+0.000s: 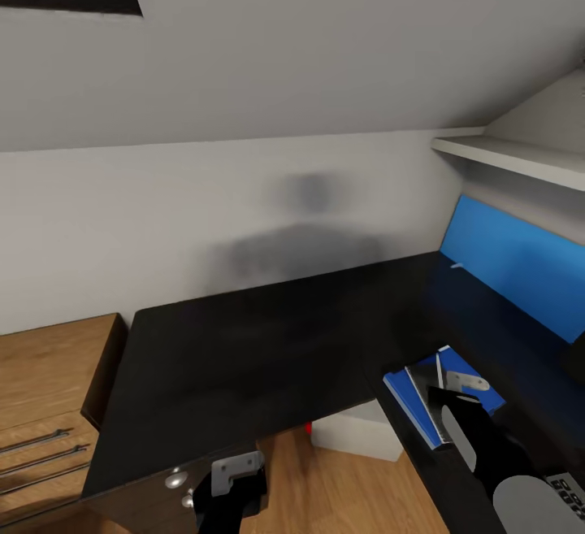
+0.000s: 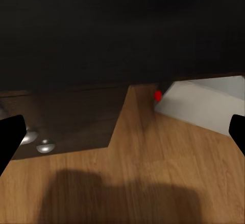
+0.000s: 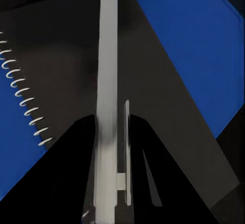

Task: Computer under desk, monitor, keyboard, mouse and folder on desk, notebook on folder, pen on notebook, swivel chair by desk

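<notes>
On the right wing of the black desk (image 1: pixel 260 355) lies the blue folder (image 1: pixel 418 408), with the grey spiral-bound notebook (image 1: pixel 422 381) on top of it. The white pen (image 1: pixel 439 370) hangs just over the notebook (image 3: pixel 66 65), and my right gripper (image 1: pixel 447 397) is shut on it. In the right wrist view the pen (image 3: pixel 107 81) runs out between the black fingers (image 3: pixel 76 152), with the folder (image 3: pixel 184 45) beneath. My left gripper (image 1: pixel 231 497) hangs open at the desk's front edge, its fingertips (image 2: pixel 10 137) far apart. The white computer (image 2: pixel 204 106) with its red light stands under the desk.
A light-wood dresser (image 1: pixel 49 379) with bar handles stands left of the desk. Black drawers with silver knobs (image 2: pixel 46 146) sit under the desk's left end. A white shelf (image 1: pixel 512 156) hangs above the blue back panel (image 1: pixel 512 266). Wood floor (image 2: pixel 153 173) lies below.
</notes>
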